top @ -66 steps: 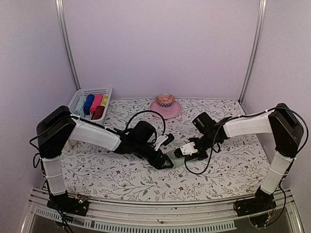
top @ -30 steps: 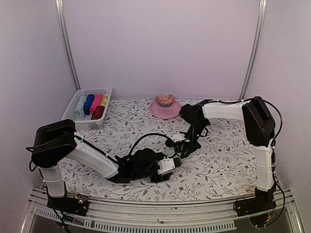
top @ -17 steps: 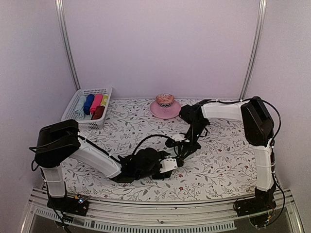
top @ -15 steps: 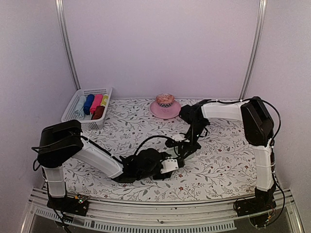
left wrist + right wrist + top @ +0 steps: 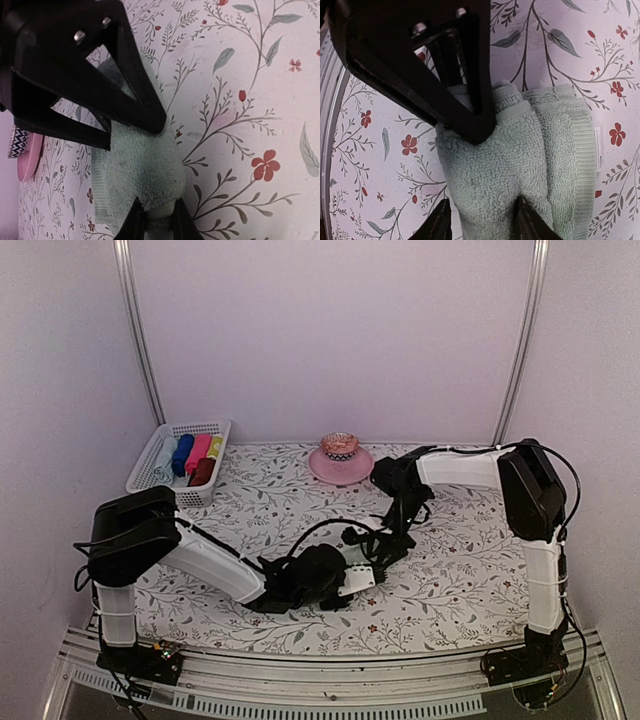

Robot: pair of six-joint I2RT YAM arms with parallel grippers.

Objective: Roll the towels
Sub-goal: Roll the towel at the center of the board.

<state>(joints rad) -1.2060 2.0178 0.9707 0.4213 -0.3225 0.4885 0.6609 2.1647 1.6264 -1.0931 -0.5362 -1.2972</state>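
A pale sage green towel (image 5: 142,172) lies partly rolled on the floral table cover, mid-table. My left gripper (image 5: 154,221) is shut on its near end, pinching a nub of cloth. From the far side, my right gripper (image 5: 481,220) stands open astride the thick rolled part (image 5: 495,165): one fingertip (image 5: 526,220) sits in the crease, the other just off the towel's edge. In the top view the left gripper (image 5: 352,566) and right gripper (image 5: 376,552) meet and hide the towel. A dark red rolled towel (image 5: 203,472) lies in the basket.
A white basket (image 5: 160,483) at the back left holds several rolled towels. A pink dish (image 5: 340,464) with a patterned cup stands at the back centre. Metal posts rise at both back corners. A metal rail runs along the front edge.
My left gripper has closed on the towel's end and its arm has slid a little to the right. My right gripper's jaws have widened slightly, staying over the towel.
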